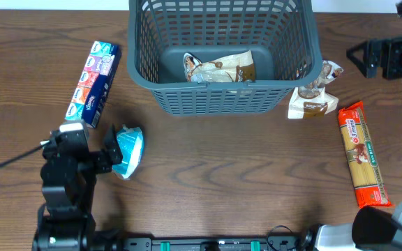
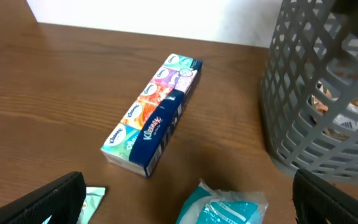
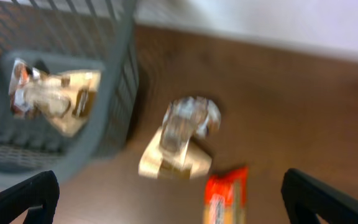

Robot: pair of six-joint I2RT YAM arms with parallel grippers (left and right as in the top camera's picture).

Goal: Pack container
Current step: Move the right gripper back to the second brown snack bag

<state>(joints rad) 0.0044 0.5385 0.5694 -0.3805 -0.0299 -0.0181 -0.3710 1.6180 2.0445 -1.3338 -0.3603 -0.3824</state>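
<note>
The container is a dark grey-blue slotted basket at the back centre, seen again as the container and the container. A brown-and-white packet lies inside it. My left gripper is open at the front left, its fingers wide above the table, left of a teal packet. That teal packet lies on the table to the right of the left gripper, untouched. My right gripper hangs open at the back right. In its blurred view the right gripper holds nothing.
A long tissue pack lies left of the basket. A second brown-and-white packet leans by the basket's right wall, with an orange spaghetti packet in front of it. A small green wrapper shows by my left finger.
</note>
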